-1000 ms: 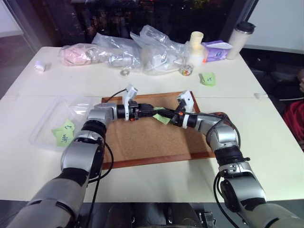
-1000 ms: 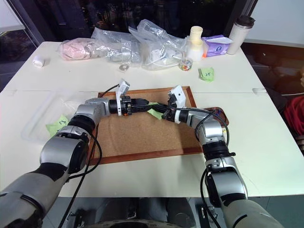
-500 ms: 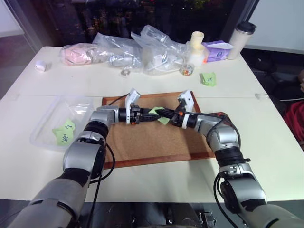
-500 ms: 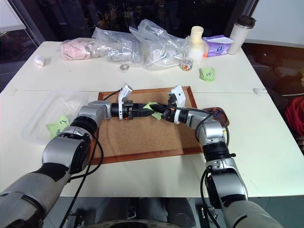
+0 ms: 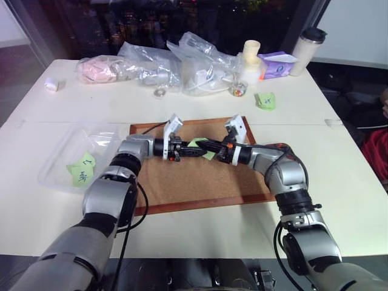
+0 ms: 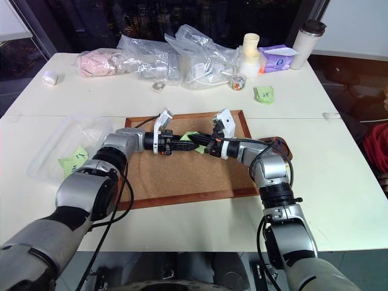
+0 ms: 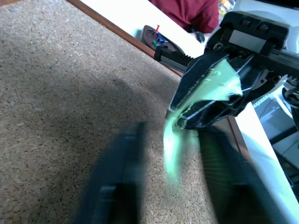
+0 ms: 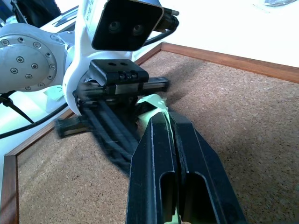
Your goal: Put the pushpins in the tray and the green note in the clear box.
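Green note [image 5: 202, 147] mid-handover above the cork board [image 5: 182, 182], between both claws.
Right claw [image 5: 213, 148] is clamped shut on the note; left claw [image 5: 193, 148] reaches in level from the opposite side, fingers narrowed around its free edge, grip unconfirmed. Risk: opposing pull tears or crumples the paper, or early release drops it short of the clear box [image 5: 60, 159].

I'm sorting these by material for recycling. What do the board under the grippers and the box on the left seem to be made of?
The board: likely cork, a speckled, grainy tan matte face, in a reddish-brown frame that looks like wood. The clear box: probably plastic, see-through and slightly glossy, with green notes visible through it.
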